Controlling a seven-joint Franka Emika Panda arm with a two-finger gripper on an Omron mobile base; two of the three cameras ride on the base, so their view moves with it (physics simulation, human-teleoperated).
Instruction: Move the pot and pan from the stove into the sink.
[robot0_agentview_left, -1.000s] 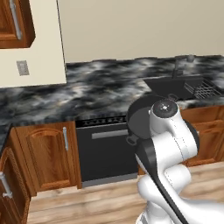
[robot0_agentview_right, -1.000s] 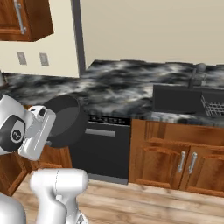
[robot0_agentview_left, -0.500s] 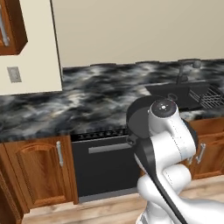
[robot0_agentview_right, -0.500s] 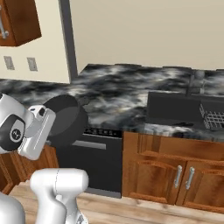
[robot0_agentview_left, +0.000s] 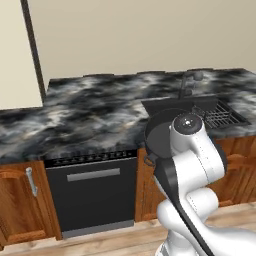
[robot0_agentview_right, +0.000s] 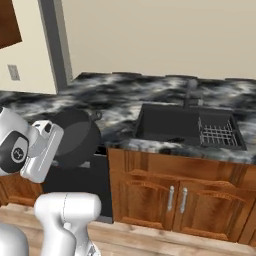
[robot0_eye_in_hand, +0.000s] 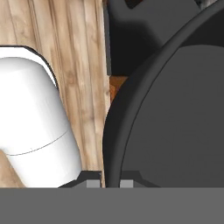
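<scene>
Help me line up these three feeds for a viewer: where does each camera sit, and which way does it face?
Left base view: behind the arm, to its left, facing the counter and sink; arm at lower right, carrying the pot.
Right base view: behind, to its right, facing the same sink; arm at lower left.
Hand view: on the hand, looking along the pot's wall toward the floor.
Both base views share sink, faucet, dish rack and pot.

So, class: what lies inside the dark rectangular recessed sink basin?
Inside the dark rectangular sink basin, a grey wire rack sits at its right end; the rest of the floor looks bare. The near front wall hides the strip just behind it.
</scene>
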